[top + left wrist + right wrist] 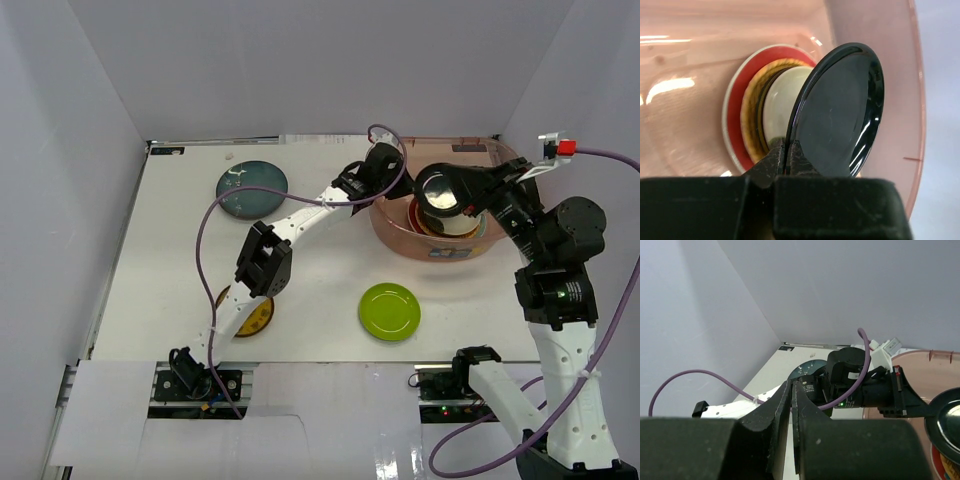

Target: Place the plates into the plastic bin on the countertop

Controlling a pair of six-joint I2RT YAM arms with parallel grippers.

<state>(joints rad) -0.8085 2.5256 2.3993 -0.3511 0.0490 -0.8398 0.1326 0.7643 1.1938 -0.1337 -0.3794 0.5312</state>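
Observation:
My left gripper [788, 150] is shut on the lower rim of a glossy black plate [840, 115], holding it tilted on edge over the plastic bin [900, 100]. Inside the bin lies a stack: a red-rimmed plate [735, 125], a woven tan one [752, 120] and a cream one [782, 100]. From above, the black plate [443, 190] hangs over the bin [395, 232]. My right gripper [792, 385] is shut on nothing, raised beside the bin and facing the left wrist. On the countertop [320, 270] lie a teal plate [251, 188], a lime green plate [389, 311] and a yellow-brown plate [255, 318], which is partly under the left arm.
White walls enclose the countertop on the left, back and right. The left arm's purple cable [205, 240] loops over the table's left half. The right arm's body [560, 250] stands just right of the bin.

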